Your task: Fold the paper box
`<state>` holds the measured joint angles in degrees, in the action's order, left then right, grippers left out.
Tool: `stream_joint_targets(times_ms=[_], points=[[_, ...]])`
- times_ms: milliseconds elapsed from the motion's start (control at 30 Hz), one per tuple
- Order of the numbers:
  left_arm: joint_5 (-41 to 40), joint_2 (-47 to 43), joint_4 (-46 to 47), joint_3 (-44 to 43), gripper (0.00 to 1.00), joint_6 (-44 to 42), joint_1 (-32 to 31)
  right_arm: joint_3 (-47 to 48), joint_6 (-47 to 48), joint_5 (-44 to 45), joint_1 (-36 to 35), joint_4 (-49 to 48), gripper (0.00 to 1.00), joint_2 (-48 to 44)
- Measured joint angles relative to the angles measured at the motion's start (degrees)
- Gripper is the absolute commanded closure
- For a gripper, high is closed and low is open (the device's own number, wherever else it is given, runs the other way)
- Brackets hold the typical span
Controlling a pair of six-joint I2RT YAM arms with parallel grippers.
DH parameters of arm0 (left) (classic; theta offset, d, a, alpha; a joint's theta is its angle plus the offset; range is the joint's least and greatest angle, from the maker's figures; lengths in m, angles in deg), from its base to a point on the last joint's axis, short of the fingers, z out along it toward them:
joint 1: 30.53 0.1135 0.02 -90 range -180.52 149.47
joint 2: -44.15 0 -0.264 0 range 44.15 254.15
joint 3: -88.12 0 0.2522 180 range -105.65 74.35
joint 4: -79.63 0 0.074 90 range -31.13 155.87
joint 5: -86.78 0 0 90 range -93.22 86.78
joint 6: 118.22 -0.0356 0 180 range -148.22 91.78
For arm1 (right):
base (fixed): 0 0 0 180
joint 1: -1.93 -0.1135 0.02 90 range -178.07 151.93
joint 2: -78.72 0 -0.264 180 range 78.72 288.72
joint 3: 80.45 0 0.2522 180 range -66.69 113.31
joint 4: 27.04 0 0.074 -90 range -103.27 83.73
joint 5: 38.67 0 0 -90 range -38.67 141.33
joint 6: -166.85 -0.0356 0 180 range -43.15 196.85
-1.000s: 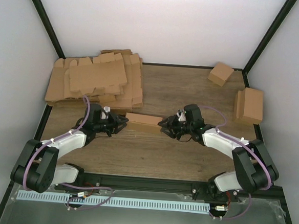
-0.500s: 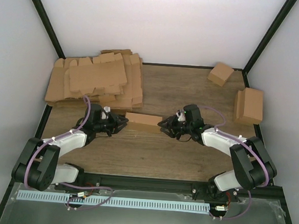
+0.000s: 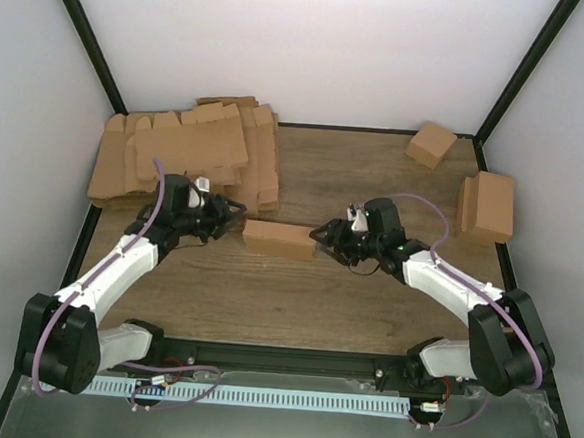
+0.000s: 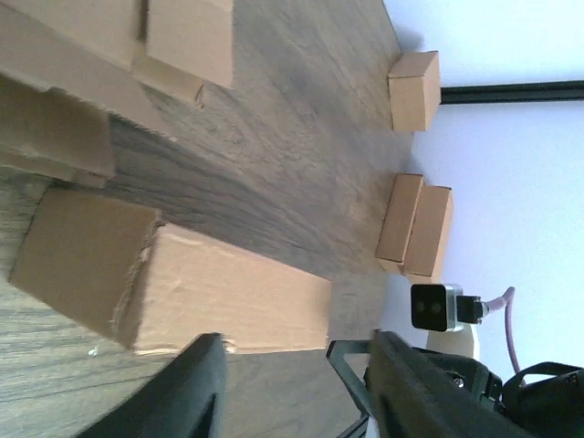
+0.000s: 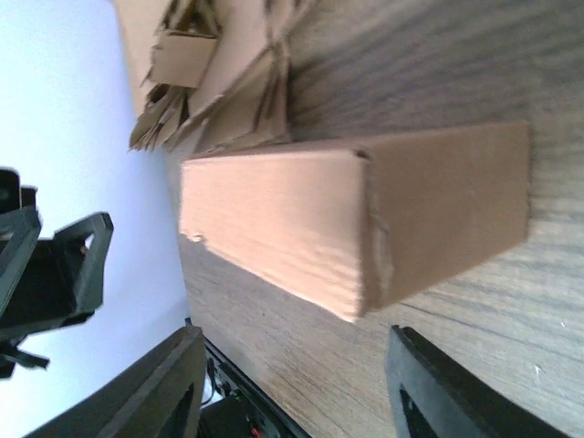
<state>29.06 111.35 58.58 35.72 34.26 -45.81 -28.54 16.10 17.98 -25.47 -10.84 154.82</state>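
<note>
Seemingly at the closing step, the paper box (image 3: 280,238) lies folded on the table (image 3: 375,185) between the left gripper (image 3: 234,218) and right gripper (image 3: 321,236), both spread open and empty, so next likely calls for pressing its end flaps flush

Stretches the left arm (image 3: 119,262) forward and inward, with the right arm (image 3: 448,280) mirroring it from the other side. Holds the left gripper (image 3: 234,218) and right gripper (image 3: 319,234) raised above the table, tips facing each other, jaws parted and empty.
</note>
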Motion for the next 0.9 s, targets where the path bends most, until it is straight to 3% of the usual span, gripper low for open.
stream_joint_targets(times_ms=[33, 67, 100, 133, 200, 233, 500, 900], points=[[0.3, 0.1, -1.2, -1.3, 0.68, -1.5, 0.3, 0.4, 0.9, 0.0, 0.1, 0.2, 0.50, -0.5], [0.9, 0.4, -2.4, -2.6, 0.84, -3.5, 0.5, 0.7, 1.7, -0.2, 0.2, 0.2, 0.54, -1.1], [1.7, 1.0, -3.4, -4.0, 0.94, -5.5, 0.7, 1.1, 2.8, -0.4, 0.2, 0.2, 0.57, -1.8], [2.5, 1.7, -4.2, -5.1, 0.96, -6.4, 0.8, 1.5, 3.6, -0.9, 0.3, 0.1, 0.65, -2.1], [4.5, 4.2, -5.1, -7.3, 0.96, -9.4, 0.9, 2.7, 5.2, -2.4, 0.3, -0.6, 0.91, -2.2], [5.7, 5.5, -5.3, -8.2, 0.96, -10.6, 0.9, 3.3, 6.3, -3.1, 0.3, -1.0, 0.98, -1.9], [12.5, 14.6, -4.5, -9.7, 0.96, -17.4, 0.7, 6.4, 8.9, -8.9, 0.3, -7.3, 0.99, 4.6], [17.2, 20.9, 6.5, -4.5, 0.96, -19.9, 0.6, 5.1, 9.5, -12.6, 0.4, -18.1, 0.99, 15.4]])
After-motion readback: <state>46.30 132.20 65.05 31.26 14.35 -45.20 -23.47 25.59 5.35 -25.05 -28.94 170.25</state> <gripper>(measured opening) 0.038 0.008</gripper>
